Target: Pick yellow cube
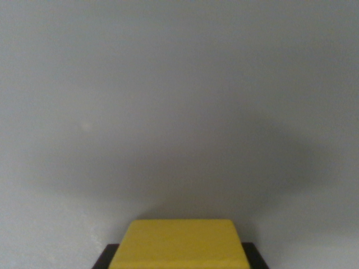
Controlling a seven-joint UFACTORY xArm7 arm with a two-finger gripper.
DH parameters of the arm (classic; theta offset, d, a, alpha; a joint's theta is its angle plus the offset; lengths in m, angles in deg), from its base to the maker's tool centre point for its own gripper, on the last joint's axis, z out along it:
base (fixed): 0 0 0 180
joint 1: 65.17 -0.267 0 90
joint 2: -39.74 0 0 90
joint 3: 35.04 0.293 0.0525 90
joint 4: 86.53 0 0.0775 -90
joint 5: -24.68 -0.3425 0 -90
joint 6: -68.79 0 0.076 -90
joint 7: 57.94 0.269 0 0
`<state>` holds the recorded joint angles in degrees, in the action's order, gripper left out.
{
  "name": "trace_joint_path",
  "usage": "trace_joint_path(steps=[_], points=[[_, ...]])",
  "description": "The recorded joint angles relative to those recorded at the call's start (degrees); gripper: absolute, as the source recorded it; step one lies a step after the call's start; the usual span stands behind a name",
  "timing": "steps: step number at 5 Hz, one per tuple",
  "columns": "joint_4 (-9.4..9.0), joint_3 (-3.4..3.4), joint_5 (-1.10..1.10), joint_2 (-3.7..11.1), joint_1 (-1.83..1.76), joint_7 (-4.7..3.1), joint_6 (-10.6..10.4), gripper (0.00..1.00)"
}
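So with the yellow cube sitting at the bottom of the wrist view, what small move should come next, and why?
Probably a short straight lift. The yellow cube sits centred at the bottom edge with dark gripper parts at both lower corners, so it looks held, though jaw contact isn't visible. The grey surface around it shows nothing else.

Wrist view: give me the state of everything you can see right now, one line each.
yellow cube: at the bottom edge, centred, cut off by the frame, dark parts flanking it.
pincer: only dark bits beside the cube; open or shut unclear.
grey surface: bare, shadowed around the cube.
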<state>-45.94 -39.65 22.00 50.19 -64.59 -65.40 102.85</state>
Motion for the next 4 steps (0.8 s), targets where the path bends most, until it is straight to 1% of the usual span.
trace_joint_path(steps=[4], points=[[0.53, 0.0, 0.04, -0.28, 0.0, 0.04, 0.8, 1.0]])
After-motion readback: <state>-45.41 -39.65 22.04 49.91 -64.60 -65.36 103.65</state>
